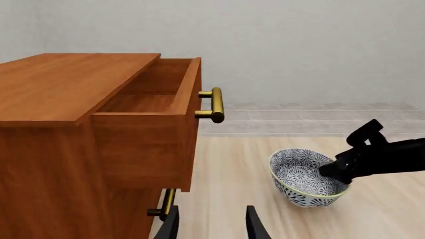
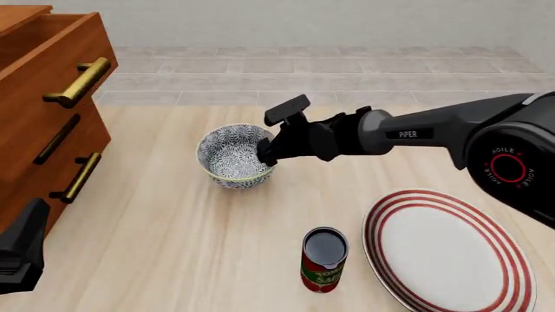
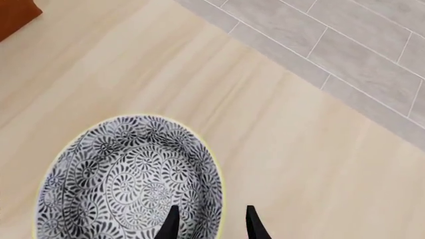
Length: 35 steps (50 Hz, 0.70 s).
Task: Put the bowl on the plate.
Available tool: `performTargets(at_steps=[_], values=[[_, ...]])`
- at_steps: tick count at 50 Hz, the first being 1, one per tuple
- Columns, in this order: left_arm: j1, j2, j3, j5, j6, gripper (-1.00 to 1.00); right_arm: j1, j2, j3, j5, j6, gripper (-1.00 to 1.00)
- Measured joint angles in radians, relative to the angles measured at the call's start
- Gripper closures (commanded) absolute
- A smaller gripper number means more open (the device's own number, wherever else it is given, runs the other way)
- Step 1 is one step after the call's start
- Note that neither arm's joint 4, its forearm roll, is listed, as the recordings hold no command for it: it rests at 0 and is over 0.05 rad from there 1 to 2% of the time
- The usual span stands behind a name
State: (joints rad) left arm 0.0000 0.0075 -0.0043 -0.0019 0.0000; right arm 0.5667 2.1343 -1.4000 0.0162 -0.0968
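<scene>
The bowl (image 2: 231, 156) (image 1: 302, 177) (image 3: 126, 174), patterned blue-grey and white, stands upright on the wooden table's middle. My right gripper (image 2: 265, 155) (image 3: 211, 226) is open at its right-hand rim, one finger inside the bowl and one outside, the rim between them. In the left wrist view that gripper (image 1: 335, 173) reaches onto the bowl's edge. The plate (image 2: 386, 211), white with red rings, lies flat at the front right, well apart from the bowl. My left gripper (image 1: 211, 226) is open and empty, low at the front left beside the cabinet.
A wooden drawer cabinet (image 2: 43, 84) (image 1: 66, 129) with brass handles fills the left side, its top drawer (image 1: 156, 94) pulled out. A red can (image 2: 323, 261) stands upright between bowl and plate, close to the plate's left edge. Grey tiled floor lies beyond the table.
</scene>
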Motion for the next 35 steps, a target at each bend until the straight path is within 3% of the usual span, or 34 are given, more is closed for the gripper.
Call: performTargets(at_steps=[7, 8, 35], values=[[0.000, 0.000, 0.000, 0.000, 0.000, -1.00, 0.005, 0.010, -0.002, -0.003, 0.004, -1.00], [0.000, 0.000, 0.000, 0.000, 0.000, -1.00, 0.006, 0.012, -0.001, -0.003, 0.005, 1.00], [0.000, 0.000, 0.000, 0.000, 0.000, -1.00, 0.013, -0.027, 0.015, -0.021, 0.005, 1.00]])
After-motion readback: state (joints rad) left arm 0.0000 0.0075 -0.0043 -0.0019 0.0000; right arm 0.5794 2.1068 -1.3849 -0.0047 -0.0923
